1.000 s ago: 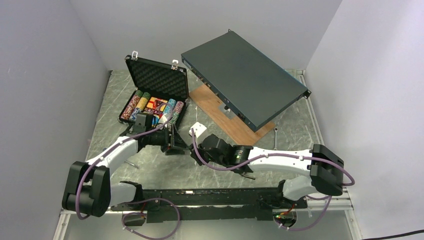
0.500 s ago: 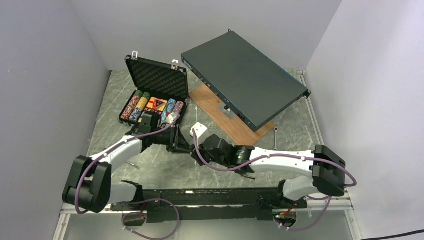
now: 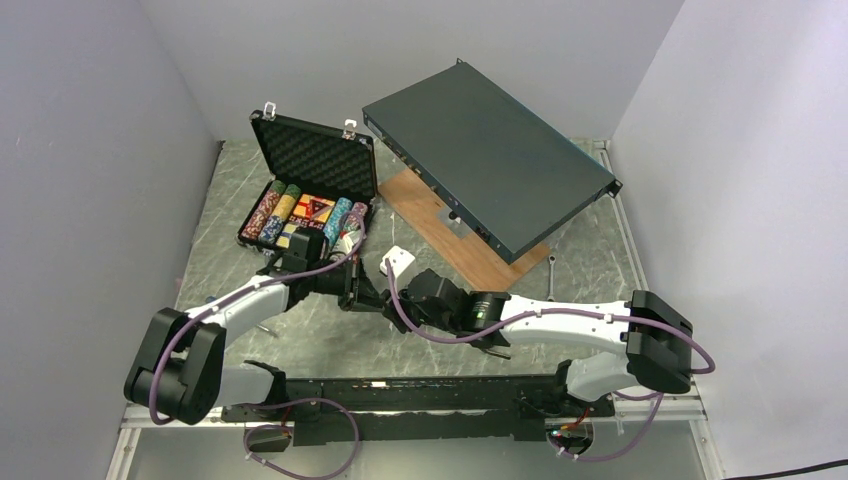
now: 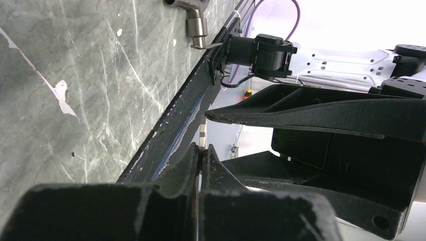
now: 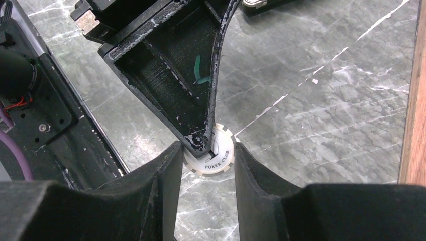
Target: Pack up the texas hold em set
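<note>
Both arms stretched low, meeting over mid tabletop (image 5: 326, 100), right fingers (image 5: 161, 191) closed across white disc (image 5: 218, 159) edges, left fingers (image 4: 183, 168) pinching same disc, open briefcase (image 3: 318, 158) far left, chip rows (image 3: 275, 212) inside.

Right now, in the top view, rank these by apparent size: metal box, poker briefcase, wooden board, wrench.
1. metal box
2. poker briefcase, open
3. wooden board, partly hidden under the box, so unsure against the briefcase
4. wrench
</note>
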{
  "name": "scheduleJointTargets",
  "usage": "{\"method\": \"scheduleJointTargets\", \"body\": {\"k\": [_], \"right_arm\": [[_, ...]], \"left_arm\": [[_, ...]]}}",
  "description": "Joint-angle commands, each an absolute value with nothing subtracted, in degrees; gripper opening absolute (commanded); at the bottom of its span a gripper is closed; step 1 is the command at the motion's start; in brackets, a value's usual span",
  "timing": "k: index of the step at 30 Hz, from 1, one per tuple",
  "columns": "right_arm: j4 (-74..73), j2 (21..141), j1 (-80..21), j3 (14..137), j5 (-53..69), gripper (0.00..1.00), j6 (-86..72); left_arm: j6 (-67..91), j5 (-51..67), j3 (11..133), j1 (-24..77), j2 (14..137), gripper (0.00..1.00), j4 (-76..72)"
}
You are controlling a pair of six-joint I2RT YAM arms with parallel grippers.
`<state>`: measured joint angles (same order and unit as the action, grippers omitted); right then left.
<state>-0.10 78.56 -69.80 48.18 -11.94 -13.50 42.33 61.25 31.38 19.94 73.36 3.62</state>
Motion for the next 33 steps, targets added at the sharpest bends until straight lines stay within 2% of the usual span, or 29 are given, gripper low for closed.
{"method": "scheduleJointTargets", "body": {"k": [1,3,9,11,14,19,28,33], "right_arm": [[2.64,77.01,-69.85,48.68,-11.90,0.38,-13.80],[2.22,77.23,-69.88,48.99,-12.06,0.39,-13.82],[0.73,74.62,-69.97,47.00,-15.52,0.73,-15.51],[0.41,72.88,-69.96,45.39,-16.46,0.78,-16.38],[-0.97,70.17,-69.96,43.47,-17.61,0.79,-17.67],[-3.59,66.46,-69.96,41.25,-19.43,0.79,-19.77],[-5.69,63.56,-70.11,40.73,-18.41,0.79,-21.97],[-6.35,63.95,-70.45,41.02,-18.44,0.79,-22.54]], "left_arm": [[42.25,62.55,30.81,20.48,72.41,0.00,1.85],[41.12,61.13,31.27,20.48,72.11,0.00,4.38],[37.41,52.20,35.59,19.57,68.99,0.00,16.52],[36.99,48.10,37.81,18.03,68.19,0.00,21.87],[38.59,38.91,40.52,12.30,65.89,0.00,30.64],[42.17,30.56,44.14,0.51,64.25,0.00,36.29],[41.44,25.83,60.07,-5.85,83.92,0.00,39.13],[43.50,24.13,63.14,-5.98,89.20,0.00,38.43]]}}
